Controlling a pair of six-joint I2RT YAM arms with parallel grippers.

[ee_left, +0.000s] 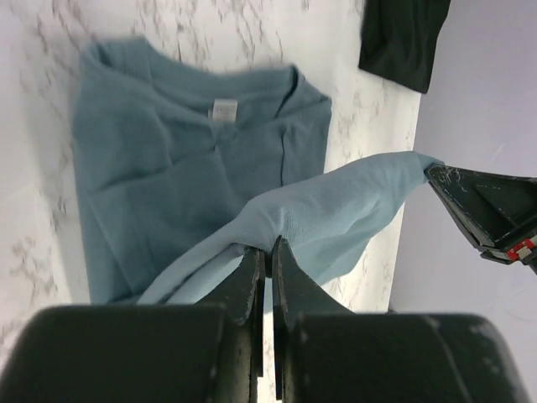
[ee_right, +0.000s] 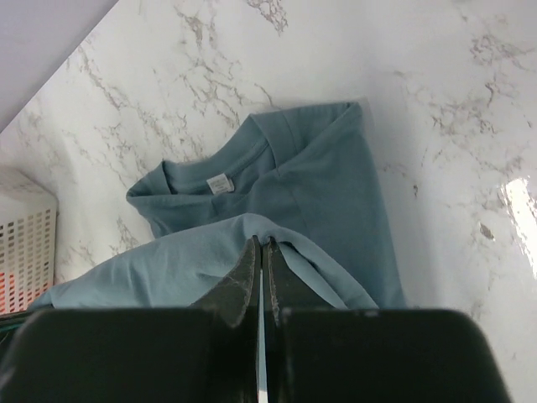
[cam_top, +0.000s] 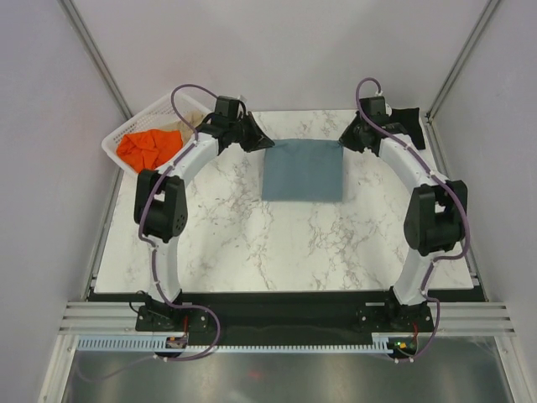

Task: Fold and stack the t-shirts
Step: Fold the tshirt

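**A:** Two pairs of jaws, and the overhead view shows both. The wrist of the left arm (cam_top: 186,161) and the wrist of the right arm (cam_top: 409,168) leave them in view. What is hidden?

**B:** A dark black cloth piece (ee_left: 403,38) at the far right corner of the white marble-patterned desk (cam_top: 252,243) is partly covered by the right arm. I can't make out its shape. The white plastic lattice basket (cam_top: 120,134) at the far left holds crumpled orange cloth t-shirts (cam_top: 149,148). Something pale lies behind them, too small to name.

**A:** And the slate blue-grey cloth t-shirt (cam_top: 302,170)?

**B:** It lies on the desk at the far middle, between the two wrists. From above it reads as a neat folded rectangle. The wrist views show its collar and small white neck label (ee_left: 224,109) facing up, with one edge of the cloth lifted off the rest.

**A:** The left jaws?

**B:** They are pinched together with only a hairline between the tips, clamping a raised fold of that blue-grey cloth. The lifted strip runs across to the other arm's black fingertips (ee_left: 470,206) at the right of that view.

**A:** The right jaws?

**B:** They are pressed together in the same way, gripping the lifted edge, which drapes to either side of the tips. A corner of the basket shows at the left of that view. The bottom of each wrist picture is filled by the blurred dark gripper body.
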